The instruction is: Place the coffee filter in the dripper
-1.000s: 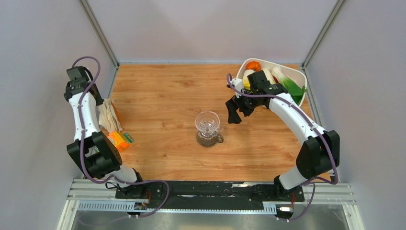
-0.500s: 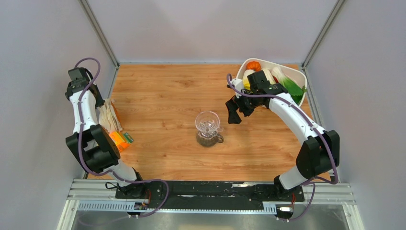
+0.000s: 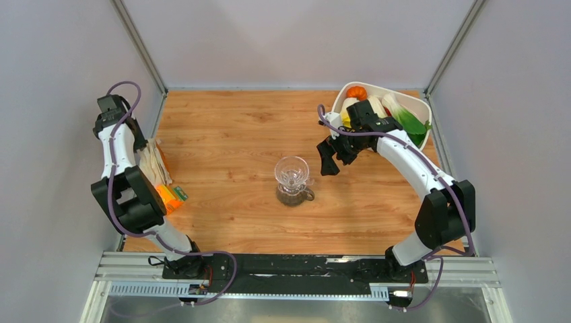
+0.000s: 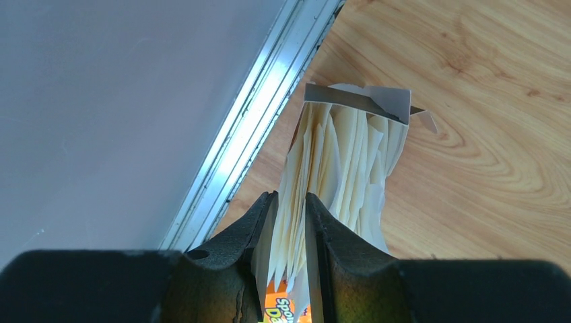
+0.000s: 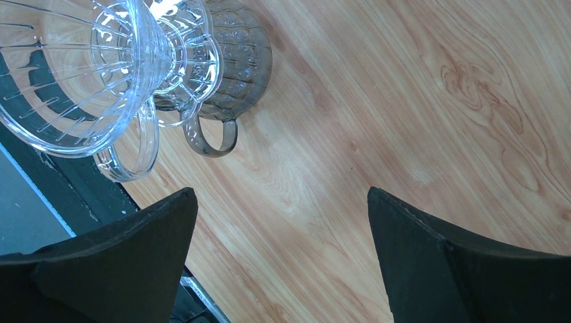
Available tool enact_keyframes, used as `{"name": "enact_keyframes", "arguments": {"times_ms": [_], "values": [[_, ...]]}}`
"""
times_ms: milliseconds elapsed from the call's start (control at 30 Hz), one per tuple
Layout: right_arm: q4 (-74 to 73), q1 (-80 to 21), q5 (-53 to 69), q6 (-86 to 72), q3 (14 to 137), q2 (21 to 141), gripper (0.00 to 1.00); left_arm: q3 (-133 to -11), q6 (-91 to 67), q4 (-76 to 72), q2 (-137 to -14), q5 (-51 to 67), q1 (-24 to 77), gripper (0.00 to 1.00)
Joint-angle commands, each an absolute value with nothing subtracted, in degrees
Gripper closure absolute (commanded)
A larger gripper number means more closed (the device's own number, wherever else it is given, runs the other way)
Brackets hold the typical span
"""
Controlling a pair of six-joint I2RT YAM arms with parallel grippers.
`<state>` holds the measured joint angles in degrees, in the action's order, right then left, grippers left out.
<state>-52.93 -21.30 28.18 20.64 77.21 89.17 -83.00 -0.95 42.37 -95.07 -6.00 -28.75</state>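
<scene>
Left claw is sitting at the left edge of the bench, beside the wall rail, its fingers nearly together and closing on a few sheets of the filters. The filters are fanning out of an open orange packet standing upright on the bench; none is lying in the dripper. The dripper is standing upright mid-bench, seated on top of a small glass jug and holding nothing; the jug is showing dark inside from above, its handle pointing right. In the right wrist view the dripper and jug are showing clear, with ribbed walls. Right claw is hanging wide open just right of the dripper, gripping nothing, bare wood between its fingers. A white bowl is sitting in the far right corner, carrying an orange item, green leaves and some pale pieces; the right arm is covering part of it.
</scene>
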Motion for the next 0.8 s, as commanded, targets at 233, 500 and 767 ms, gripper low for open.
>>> {"name": "enact_keyframes", "arguments": {"times_ms": [233, 500, 767], "values": [[-53.0, -21.2, 28.5, 20.1, 79.7, 89.5, 0.0, -87.0, -0.1, 40.7, -96.1, -4.1, -29.4, 1.0], [-52.9, -21.2, 29.2, 20.3, 79.7, 87.9, 0.0, -89.5, -0.4, 45.1, -89.6, -2.2, -29.4, 1.0], [-52.9, -21.1, 31.5, 20.4, 81.0, 86.2, 0.0, -94.0, 0.0, 50.7, -84.0, 1.0, -29.4, 1.0]]}}
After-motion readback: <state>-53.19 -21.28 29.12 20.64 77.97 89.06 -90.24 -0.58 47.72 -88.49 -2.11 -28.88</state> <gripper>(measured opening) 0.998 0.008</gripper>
